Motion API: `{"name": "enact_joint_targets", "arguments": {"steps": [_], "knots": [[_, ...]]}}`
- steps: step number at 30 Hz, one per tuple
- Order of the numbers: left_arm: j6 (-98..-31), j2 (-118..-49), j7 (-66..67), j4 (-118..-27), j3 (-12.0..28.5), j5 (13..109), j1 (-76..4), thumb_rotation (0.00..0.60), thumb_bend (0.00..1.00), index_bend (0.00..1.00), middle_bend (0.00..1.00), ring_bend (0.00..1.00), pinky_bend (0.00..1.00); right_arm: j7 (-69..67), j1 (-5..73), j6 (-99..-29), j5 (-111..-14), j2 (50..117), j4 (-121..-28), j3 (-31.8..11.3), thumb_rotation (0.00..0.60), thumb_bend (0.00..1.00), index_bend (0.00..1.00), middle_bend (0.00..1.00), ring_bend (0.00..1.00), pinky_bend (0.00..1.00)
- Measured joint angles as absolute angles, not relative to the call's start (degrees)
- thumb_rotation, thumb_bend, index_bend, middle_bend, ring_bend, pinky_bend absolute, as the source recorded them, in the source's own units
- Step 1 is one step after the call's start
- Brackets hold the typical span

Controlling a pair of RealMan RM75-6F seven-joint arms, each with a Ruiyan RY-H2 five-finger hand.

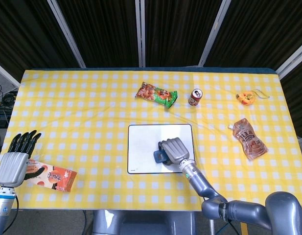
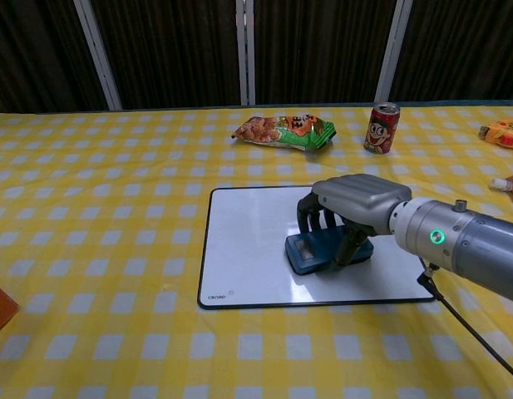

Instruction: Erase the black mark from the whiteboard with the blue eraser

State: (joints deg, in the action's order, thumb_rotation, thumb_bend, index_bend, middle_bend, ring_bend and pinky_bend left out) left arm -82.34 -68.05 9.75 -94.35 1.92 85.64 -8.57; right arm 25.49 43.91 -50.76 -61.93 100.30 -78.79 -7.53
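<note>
The whiteboard (image 1: 145,147) (image 2: 252,241) lies flat at the table's middle; no black mark shows on its white surface in either view. My right hand (image 1: 175,149) (image 2: 347,206) grips the blue eraser (image 1: 159,156) (image 2: 316,251) and presses it on the board's near right part. My left hand (image 1: 14,161) hangs open at the table's near left corner, fingers spread, above an orange snack packet (image 1: 53,177); the chest view does not show this hand.
Behind the board lie a green-orange snack bag (image 1: 156,94) (image 2: 285,130) and a red can (image 1: 195,97) (image 2: 381,127). A brown pouch (image 1: 249,139) and a yellow toy (image 1: 246,98) sit at the right. The table's front edge is close to the board.
</note>
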Motion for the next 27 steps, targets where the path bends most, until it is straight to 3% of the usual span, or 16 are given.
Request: {"name": "enact_joint_targets", "arguments": {"steps": [19,27], "knots": [[-81.7,-68.2,9.7,-93.9,2.2,84.7,-8.7,0.600,0.03,0.00,0.00,0.00,0.00,26.5,44.2,-52.8,-61.2,102.8,-69.2,-9.3,0.600,0.18,0.82,0.69,0.71,0.76],[-81.6,-68.3,9.8,-93.9,2.2,84.7,-8.8,0.600,0.03,0.00,0.00,0.00,0.00,24.2,43.0,-55.4,-62.0,100.9,-67.0,-10.7,0.600,0.18,0.82,0.69,0.71,0.76]]}}
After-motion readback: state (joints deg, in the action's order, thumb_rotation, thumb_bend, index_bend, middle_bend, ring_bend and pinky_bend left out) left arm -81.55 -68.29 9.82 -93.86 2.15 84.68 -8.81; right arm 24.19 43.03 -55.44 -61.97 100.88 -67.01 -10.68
